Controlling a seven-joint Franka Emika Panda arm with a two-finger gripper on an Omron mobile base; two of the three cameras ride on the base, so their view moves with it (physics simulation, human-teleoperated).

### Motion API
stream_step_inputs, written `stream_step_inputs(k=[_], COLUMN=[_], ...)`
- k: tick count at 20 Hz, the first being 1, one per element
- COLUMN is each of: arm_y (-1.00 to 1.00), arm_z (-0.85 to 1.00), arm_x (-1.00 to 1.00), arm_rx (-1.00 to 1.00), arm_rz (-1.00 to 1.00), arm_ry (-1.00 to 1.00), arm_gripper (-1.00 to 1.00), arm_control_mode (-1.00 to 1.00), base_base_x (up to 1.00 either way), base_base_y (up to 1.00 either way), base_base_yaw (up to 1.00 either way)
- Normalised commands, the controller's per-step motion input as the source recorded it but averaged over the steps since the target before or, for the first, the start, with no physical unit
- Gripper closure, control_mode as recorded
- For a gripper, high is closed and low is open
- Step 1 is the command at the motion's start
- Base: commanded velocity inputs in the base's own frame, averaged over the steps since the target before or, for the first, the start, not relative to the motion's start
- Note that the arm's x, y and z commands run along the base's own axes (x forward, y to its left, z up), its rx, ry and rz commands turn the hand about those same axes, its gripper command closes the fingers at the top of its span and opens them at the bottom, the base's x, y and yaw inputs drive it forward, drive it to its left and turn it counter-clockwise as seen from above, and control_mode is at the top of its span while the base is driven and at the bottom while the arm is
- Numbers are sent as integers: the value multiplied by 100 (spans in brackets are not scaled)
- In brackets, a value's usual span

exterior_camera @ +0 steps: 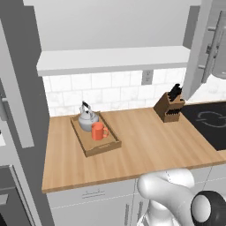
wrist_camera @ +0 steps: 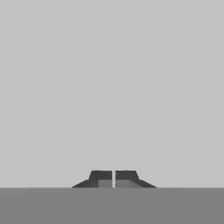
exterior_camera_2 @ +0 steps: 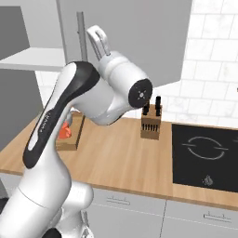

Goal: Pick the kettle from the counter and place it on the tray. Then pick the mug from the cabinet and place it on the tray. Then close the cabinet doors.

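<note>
Two-finger dark gripper [wrist_camera: 113, 179] is pinched shut w/ nothing in it, facing a flat light-grey cabinet door [wrist_camera: 112, 87]; squat silver kettle [exterior_camera: 87, 118] and orange-red mug [exterior_camera: 99, 131] already sit on the brown wooden tray [exterior_camera: 106, 145], so imo we're on the door-closing step (both look open); next: push it shut; wooden knife block [exterior_camera: 169, 107] stands below.

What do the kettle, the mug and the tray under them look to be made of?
The squat silver-grey kettle looks like polished metal, with pale highlights. The orange-red mug is flat and matte, perhaps ceramic. The shallow brown tray looks wooden, darker than the counter.
</note>
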Motion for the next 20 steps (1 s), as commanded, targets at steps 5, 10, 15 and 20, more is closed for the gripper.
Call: stream_step_inputs(k=[5,10,15,20], arm_y=[72,76,63,48], arm_z=[-16,-43,-33,-27], arm_x=[61,50,56,60], arm_rx=[-5,-6,-1,0], arm_rz=[0,0,-4,-10], arm_ry=[26,4,-1,-2], arm_gripper=[100,100,100,100], arm_control_mode=[-100,-100,-100,-100], base_base_x=[0,0,0,0], base_base_y=[0,0,0,0], base_base_yaw=[0,0,0,0])
